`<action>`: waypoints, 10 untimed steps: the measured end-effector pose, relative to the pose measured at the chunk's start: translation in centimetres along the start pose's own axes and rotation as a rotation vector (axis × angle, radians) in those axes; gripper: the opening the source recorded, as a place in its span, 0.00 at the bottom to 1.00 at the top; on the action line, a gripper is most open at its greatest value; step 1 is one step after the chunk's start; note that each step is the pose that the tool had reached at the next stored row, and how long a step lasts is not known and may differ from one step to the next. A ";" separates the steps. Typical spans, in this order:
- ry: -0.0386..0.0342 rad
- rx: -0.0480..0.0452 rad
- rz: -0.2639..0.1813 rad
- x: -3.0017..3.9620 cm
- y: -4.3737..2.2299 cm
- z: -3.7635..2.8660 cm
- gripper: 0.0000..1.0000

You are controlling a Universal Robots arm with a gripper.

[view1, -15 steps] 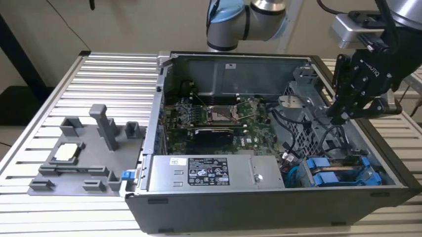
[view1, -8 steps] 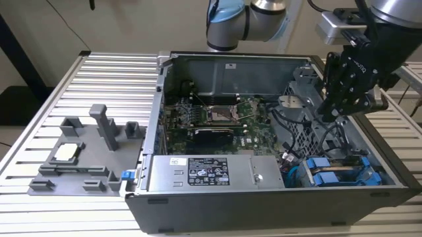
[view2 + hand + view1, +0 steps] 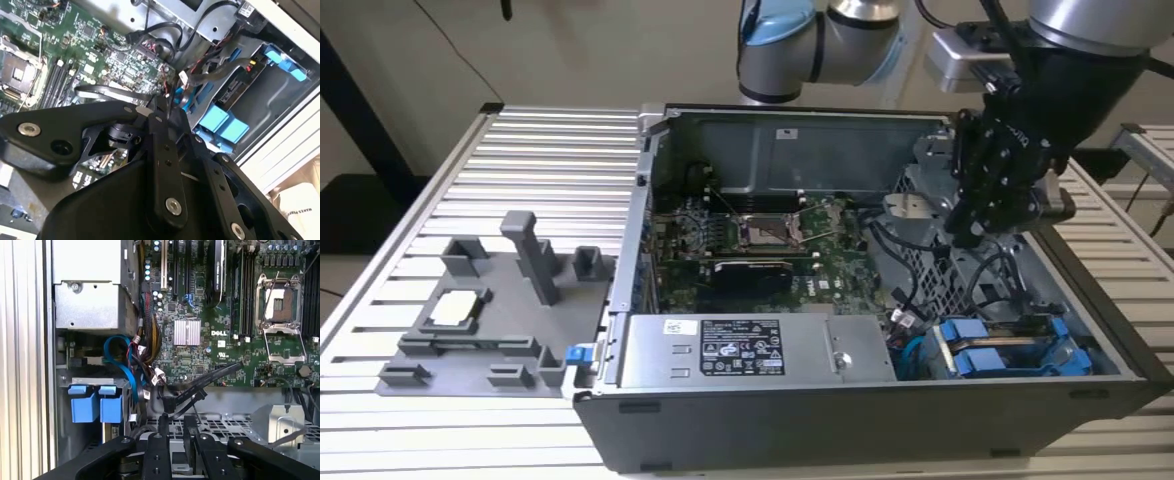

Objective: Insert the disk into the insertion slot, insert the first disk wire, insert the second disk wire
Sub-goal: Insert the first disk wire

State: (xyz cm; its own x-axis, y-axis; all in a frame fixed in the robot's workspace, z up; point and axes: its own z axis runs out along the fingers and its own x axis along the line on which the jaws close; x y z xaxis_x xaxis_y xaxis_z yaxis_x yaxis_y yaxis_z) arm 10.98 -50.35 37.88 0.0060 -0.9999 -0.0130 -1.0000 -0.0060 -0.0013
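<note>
The disk point(image 3: 987, 352) sits in the insertion slot at the case's front corner on the exterior view's right, with its blue carrier tabs and metal edge showing. The tabs also appear in the first wrist view as the disk point(image 3: 95, 402) and in the second wrist view as the disk point(image 3: 222, 125). My gripper point(image 3: 970, 232) hangs over the metal drive cage inside the open case. Its fingers stand close together in both wrist views, gripper point(image 3: 176, 422) and gripper point(image 3: 159, 107). A flat black disk wire point(image 3: 210, 380) runs taut across the board and ends with its connector at my fingertips; it shows again as the disk wire point(image 3: 110, 91).
A grey labelled power-supply box point(image 3: 747, 350) lies along the case's front wall beside the slot. The green motherboard point(image 3: 761, 240) fills the middle. A blue cable point(image 3: 125, 370) and a bundle of coloured wires crowd the gap next to the slot. A grey fixture tray point(image 3: 494, 310) stands on the table.
</note>
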 end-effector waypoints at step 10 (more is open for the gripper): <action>0.0126 0.0251 -0.034 0.00 0.93 0.45 0.27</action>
State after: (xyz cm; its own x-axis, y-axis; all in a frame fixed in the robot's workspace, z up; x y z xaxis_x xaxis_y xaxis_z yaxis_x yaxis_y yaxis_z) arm 10.05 -50.35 37.42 0.0401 -0.9992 0.0001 -0.9988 -0.0401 -0.0266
